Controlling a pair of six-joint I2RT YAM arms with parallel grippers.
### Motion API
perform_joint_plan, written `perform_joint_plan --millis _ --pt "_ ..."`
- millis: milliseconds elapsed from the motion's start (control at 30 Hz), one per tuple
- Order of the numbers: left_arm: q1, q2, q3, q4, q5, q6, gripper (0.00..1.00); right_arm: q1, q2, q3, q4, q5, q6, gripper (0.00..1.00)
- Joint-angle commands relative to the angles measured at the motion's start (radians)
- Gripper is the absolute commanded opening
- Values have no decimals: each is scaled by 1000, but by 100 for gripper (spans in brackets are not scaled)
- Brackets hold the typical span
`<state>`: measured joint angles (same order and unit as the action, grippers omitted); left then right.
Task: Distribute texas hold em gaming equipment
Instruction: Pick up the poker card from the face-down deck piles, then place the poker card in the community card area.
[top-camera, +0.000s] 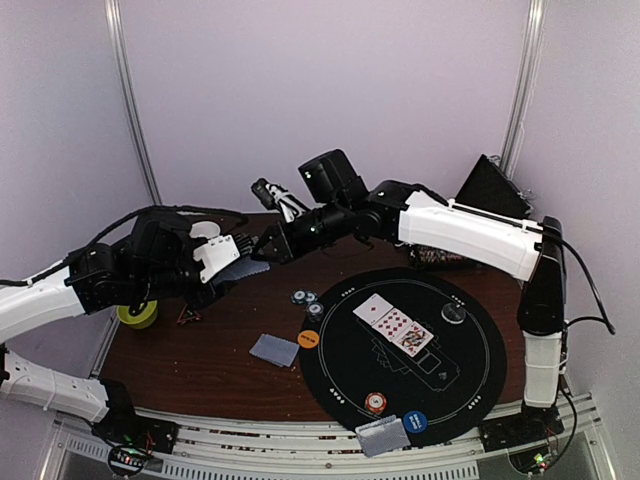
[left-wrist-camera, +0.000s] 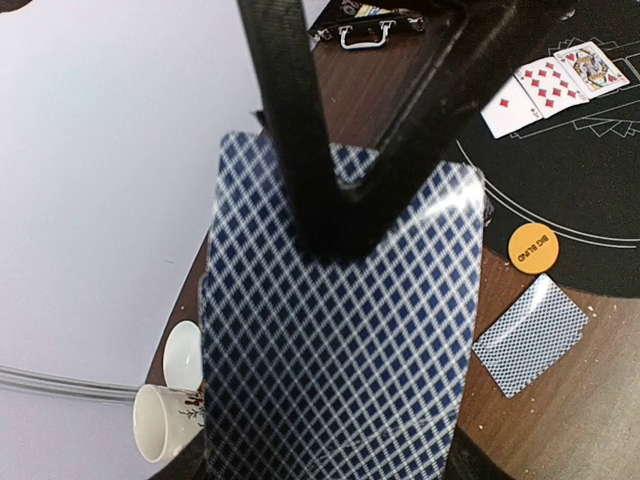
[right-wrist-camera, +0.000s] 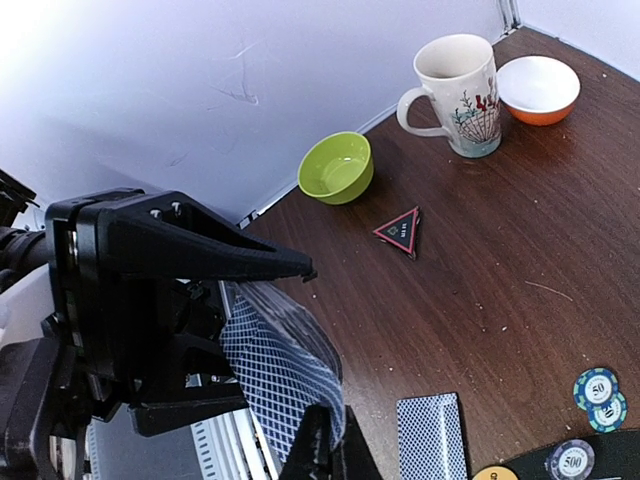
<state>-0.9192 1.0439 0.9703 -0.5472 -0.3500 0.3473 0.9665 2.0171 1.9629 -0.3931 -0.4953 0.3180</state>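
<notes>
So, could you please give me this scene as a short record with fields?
left pincer: shut on stack of blue diamond-backed playing cards
right pincer: shut, pinching the same stack's edge
black round mat: three face-up cards in a row
brown wooden table: one face-down card beside orange round disc
</notes>
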Motion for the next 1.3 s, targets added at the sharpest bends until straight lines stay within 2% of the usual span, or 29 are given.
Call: perform_joint_plan --millis 0,267,367,500,567,633,800,967,1067,1267 --pt "0 -15 0 56 0 5 58 -12 -48 45 -89 67 -35 0" --pt "0 -16 -1 54 2 2 58 -72 -136 43 -170 -10 -47 0" --pt "0 -16 -1 55 -1 2 58 -129 -203 42 -307 -22 -76 0" --pt "0 -19 -4 58 -2 2 58 -236 -275 30 -628 -16 -161 0" --pt "0 -20 -5 61 -1 2 58 -279 -310 -19 -781 54 -182 0" --pt "0 -21 -7 61 2 1 58 -303 -377 -152 -855 106 -173 0" --pt "0 -30 -16 75 1 9 58 -316 -498 -493 -882 94 -127 0" --pt "0 -38 -24 90 4 16 58 -316 -486 -725 -854 114 -114 0" --pt "0 -34 -24 95 14 18 58 -316 -445 -796 -812 132 -130 0" --pt "0 -20 -18 90 17 16 58 -321 -386 -816 -740 160 -166 0"
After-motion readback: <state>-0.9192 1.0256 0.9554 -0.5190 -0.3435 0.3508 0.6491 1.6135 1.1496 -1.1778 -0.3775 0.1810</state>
